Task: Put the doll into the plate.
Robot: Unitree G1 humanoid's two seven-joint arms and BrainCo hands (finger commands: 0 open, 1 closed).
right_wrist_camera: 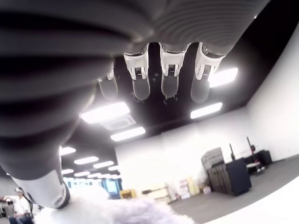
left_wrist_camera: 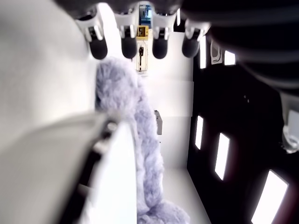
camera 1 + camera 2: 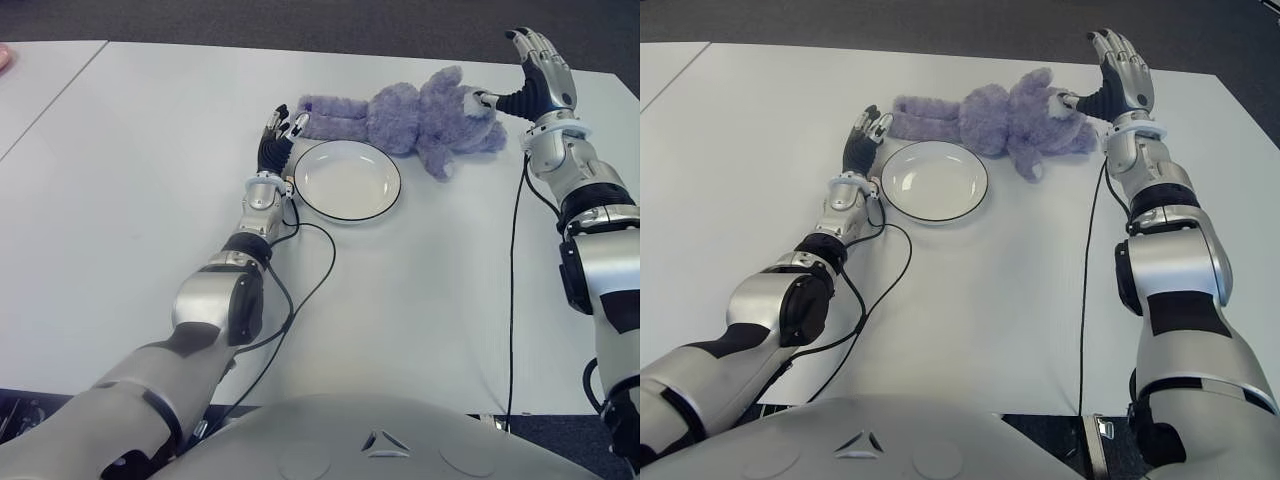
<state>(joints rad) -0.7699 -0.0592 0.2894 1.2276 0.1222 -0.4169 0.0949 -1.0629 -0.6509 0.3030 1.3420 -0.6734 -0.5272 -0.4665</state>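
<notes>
The white table (image 3: 120, 180) filled most of both eye views. On its far half, the purple plush doll (image 3: 405, 118) lay stretched on its side, legs toward the robot's left and head toward its right, just behind the plate (image 3: 348, 180) and outside it. The plate, white with a dark rim, stood empty just in front of the doll's body. The two appeared to be nearly touching at the plate's far edge, though contact could not be confirmed.

The right hand (image 3: 538, 72) stood upright at the doll's head end, palm toward the toy. Its four fingers (image 1: 141, 81) were extended and uncurled, closed around nothing, while the thumb tip met the fur of the doll's head. The right wrist view showed only a strip of purple fur below the palm.

The left hand (image 3: 277, 136) was at the doll's leg end, just left of the plate. Its fingertips (image 2: 128, 46) were straight and released, reaching the end of the legs without grasping them.

Black cables (image 3: 305, 290) trailed from both forearms across the table.
</notes>
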